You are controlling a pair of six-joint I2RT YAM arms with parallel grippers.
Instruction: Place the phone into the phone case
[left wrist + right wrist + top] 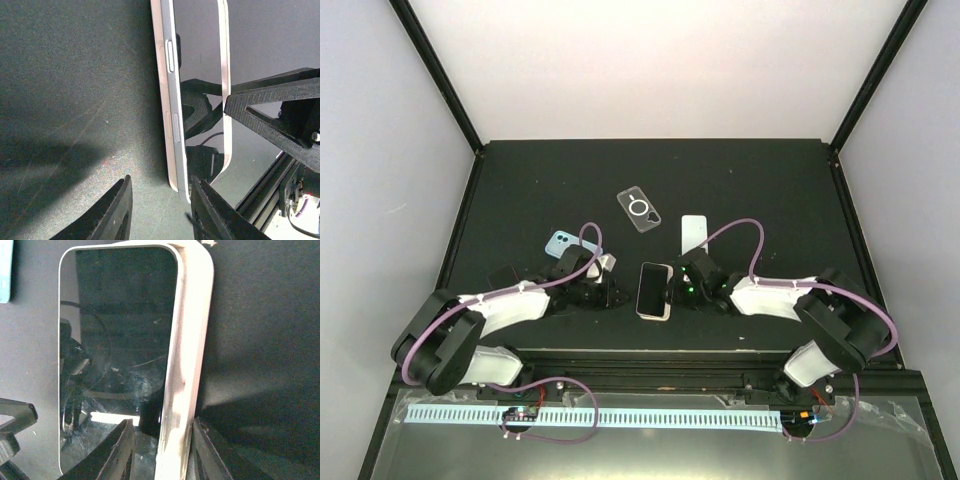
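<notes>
The phone [654, 290] lies screen up at the table's front middle, its dark glass framed by a pale cream case rim [187, 340]. My left gripper [610, 292] is open at the phone's left long side; in the left wrist view [162, 200] the phone's buttoned edge [172, 115] runs between the jaws near the right finger. My right gripper [678, 290] is open at the right long side; in the right wrist view [162, 445] its jaws straddle the cream rim, one finger over the screen, the other against the rim's outside.
A clear case with a white ring [640, 209] lies behind the phone. A light blue phone-shaped item [563, 241] lies at the left, by the left arm. A white flat slab [693, 234] lies behind the right gripper. The black frame rail runs along the front edge.
</notes>
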